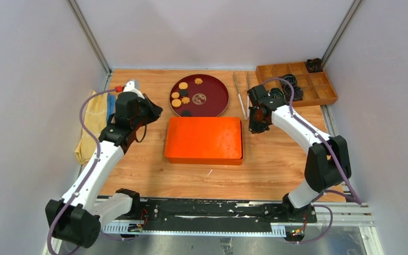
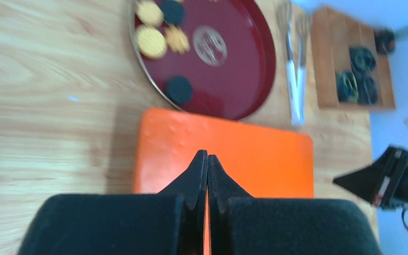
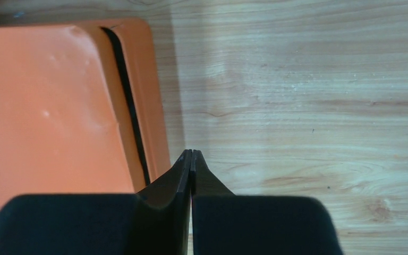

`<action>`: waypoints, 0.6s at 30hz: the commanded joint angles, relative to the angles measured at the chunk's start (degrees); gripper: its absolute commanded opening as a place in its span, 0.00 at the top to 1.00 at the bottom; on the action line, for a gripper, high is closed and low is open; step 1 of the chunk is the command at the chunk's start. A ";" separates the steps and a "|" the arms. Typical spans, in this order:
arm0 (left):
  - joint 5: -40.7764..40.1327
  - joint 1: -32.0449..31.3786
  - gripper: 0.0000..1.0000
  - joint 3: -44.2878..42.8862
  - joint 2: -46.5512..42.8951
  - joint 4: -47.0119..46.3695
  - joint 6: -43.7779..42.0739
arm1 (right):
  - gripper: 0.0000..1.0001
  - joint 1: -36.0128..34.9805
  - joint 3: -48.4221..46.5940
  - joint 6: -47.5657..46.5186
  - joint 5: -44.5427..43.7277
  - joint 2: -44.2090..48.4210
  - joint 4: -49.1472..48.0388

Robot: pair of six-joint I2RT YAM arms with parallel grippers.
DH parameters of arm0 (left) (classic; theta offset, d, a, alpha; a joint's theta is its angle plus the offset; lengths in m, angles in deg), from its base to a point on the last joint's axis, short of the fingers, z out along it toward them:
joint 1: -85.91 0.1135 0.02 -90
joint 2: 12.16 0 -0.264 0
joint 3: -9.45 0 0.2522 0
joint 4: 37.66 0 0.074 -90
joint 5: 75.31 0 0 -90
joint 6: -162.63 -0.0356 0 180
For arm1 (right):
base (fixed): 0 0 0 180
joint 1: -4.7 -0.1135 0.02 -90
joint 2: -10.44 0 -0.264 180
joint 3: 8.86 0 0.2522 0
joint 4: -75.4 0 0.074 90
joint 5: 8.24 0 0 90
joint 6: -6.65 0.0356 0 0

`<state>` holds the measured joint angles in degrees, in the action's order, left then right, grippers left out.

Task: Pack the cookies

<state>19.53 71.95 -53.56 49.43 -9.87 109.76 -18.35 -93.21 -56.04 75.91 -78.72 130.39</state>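
The cookies (image 1: 183, 85) lie on a dark red round plate (image 1: 215, 98) at the back: golden rounds, dark ones (image 2: 179, 89) and flower shapes (image 2: 177, 38). In front of the plate sits an orange box (image 1: 204, 139) with its lid on; a dark gap shows between the lid (image 3: 48, 106) and the box's rim (image 3: 150, 95) at its right end. My left gripper (image 1: 155, 112) hovers to the left of the box, shut and empty, its tips (image 2: 207, 155) near the lid's back left corner. My right gripper (image 3: 191, 154) is shut and empty beside the box's right end (image 1: 255, 127).
Metal tongs (image 1: 240, 95) lie right of the plate. A wooden compartment tray (image 1: 297, 82) with dark items stands at the back right. Yellow and blue cloths (image 1: 87, 127) lie along the left wall. Grey walls enclose the table on three sides.
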 commanded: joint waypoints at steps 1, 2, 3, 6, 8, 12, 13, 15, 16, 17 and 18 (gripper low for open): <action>-18.10 0.93 1.00 -3.58 0.18 18.33 -4.28 | 1.00 0.91 1.35 -0.19 -3.22 -3.29 1.43; -18.14 1.40 1.00 -2.68 1.29 18.70 -4.19 | 1.00 0.90 1.52 -0.31 -2.87 -4.12 1.15; -17.66 1.73 1.00 -1.45 2.71 18.23 -3.97 | 1.00 0.90 1.77 -0.46 -2.53 -4.74 0.73; -17.41 1.83 1.00 2.50 7.49 15.19 -2.88 | 1.00 0.99 2.73 -0.84 -2.11 -6.25 -0.49; -17.73 1.83 1.00 4.06 10.86 13.42 -2.87 | 1.00 1.33 3.24 -1.13 -0.99 -7.05 -1.25; -15.18 1.83 1.00 5.93 16.82 9.33 -3.57 | 1.00 2.22 4.99 -1.78 3.06 -8.85 -4.26; -13.36 1.83 1.00 6.38 17.60 7.96 -3.33 | 1.00 2.36 5.35 -1.93 4.39 -9.42 -4.93; -9.36 1.75 1.00 7.33 18.82 4.93 -2.07 | 1.00 2.48 6.05 -2.48 9.91 -10.09 -7.05; -8.04 1.67 1.00 7.79 19.22 3.48 -1.60 | 1.00 2.44 6.40 -2.46 12.40 -10.25 -8.07; -6.97 1.59 1.00 8.11 19.63 2.01 -1.15 | 1.00 2.41 6.75 -2.64 15.11 -10.27 -9.35; -6.02 1.50 1.00 8.24 19.97 1.10 -0.83 | 1.00 2.35 7.17 -2.79 17.38 -10.13 -10.35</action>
<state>8.41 73.46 -46.22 68.51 -1.59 107.33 -16.49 -87.85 -57.57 82.93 -88.19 124.25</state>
